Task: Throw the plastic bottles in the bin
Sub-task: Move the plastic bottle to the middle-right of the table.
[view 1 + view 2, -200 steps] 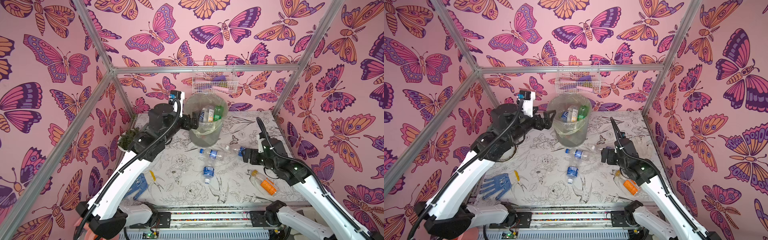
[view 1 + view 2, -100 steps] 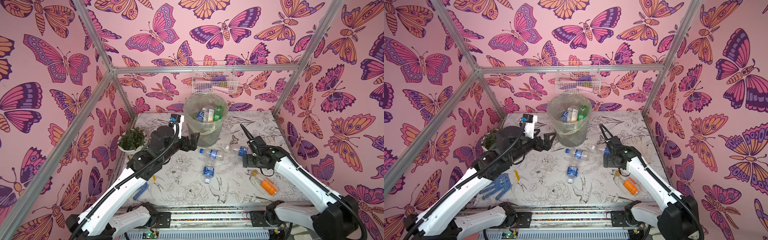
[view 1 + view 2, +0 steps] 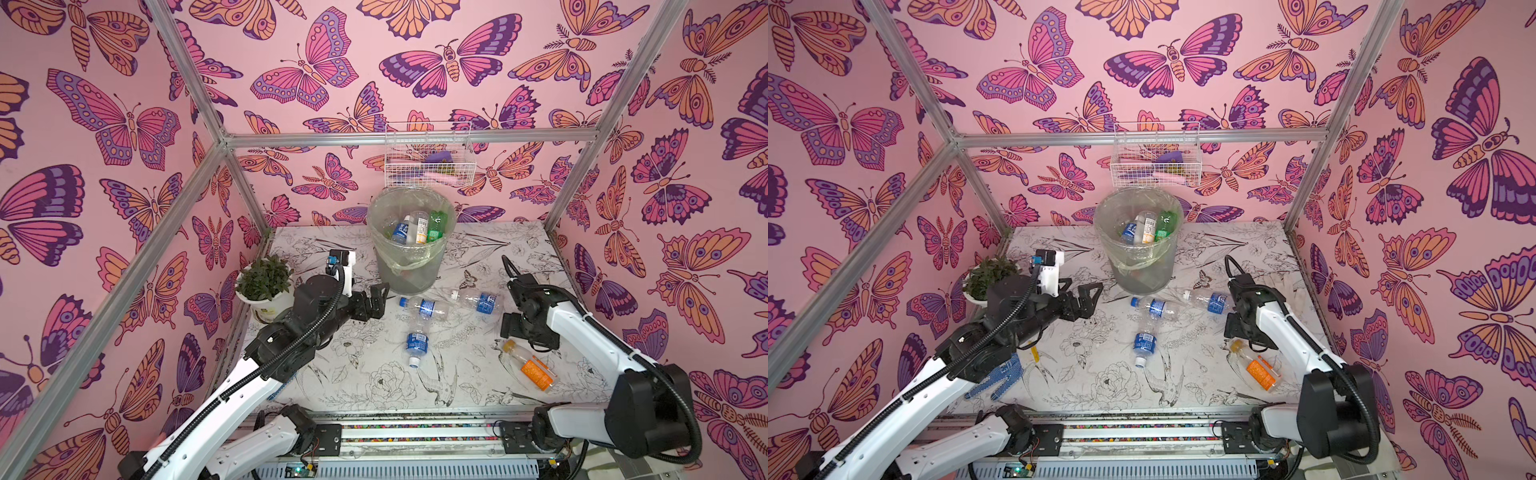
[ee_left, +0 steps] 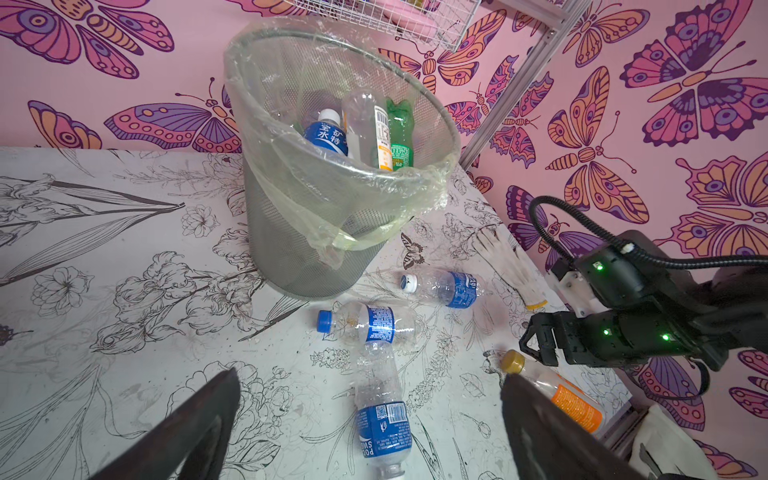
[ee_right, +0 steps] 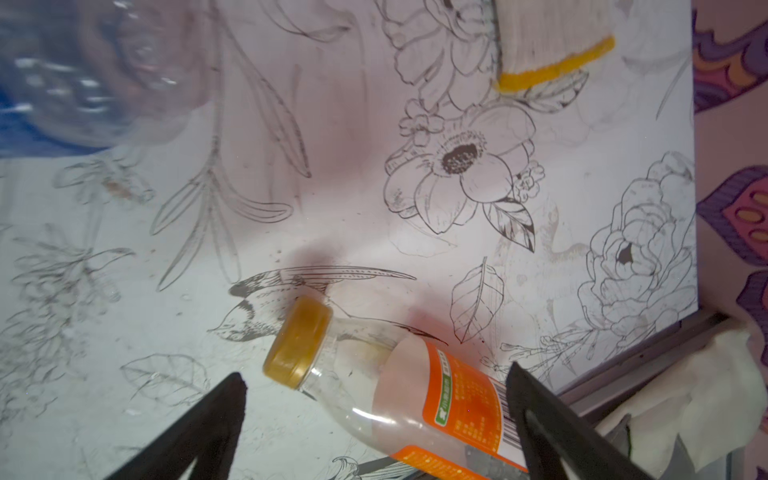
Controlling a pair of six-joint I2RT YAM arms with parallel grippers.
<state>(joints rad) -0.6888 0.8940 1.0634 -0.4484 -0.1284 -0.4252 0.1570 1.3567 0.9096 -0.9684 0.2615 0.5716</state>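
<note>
Hovering open-fingered over the orange-labelled bottle point(image 3: 532, 370), well apart from the bin point(image 3: 409, 274), the right gripper point(image 5: 374, 374) is apparently readying to lower and clamp.

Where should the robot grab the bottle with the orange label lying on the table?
Across the round body of the orange-label bottle, coming down from above. It lies flat on its side on the table, so both long sides are free. The open right pincer hangs right over it.
</note>
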